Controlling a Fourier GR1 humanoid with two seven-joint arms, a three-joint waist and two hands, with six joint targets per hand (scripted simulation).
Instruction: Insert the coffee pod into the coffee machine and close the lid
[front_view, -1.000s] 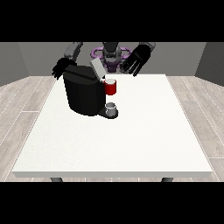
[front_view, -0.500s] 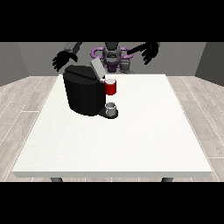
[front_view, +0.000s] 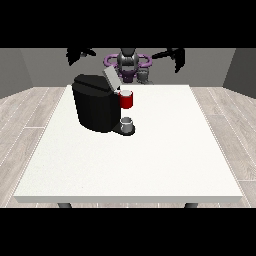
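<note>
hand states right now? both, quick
Hand at the view's left: raised off the table, holds nothing, fingers cannot be told.
Hand at the view's right: raised off the table, holds nothing, fingers cannot be told.

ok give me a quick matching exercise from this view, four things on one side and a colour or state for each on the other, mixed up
Things:
1. coffee machine
2. lid
3. pod holder
4. hand at the view's right

States or colours:
A. red
B. raised above the table's far edge, holding nothing
C. black, standing on the white table
D. tilted up, open

Pairs: 1-C, 2-D, 3-A, 4-B
</note>
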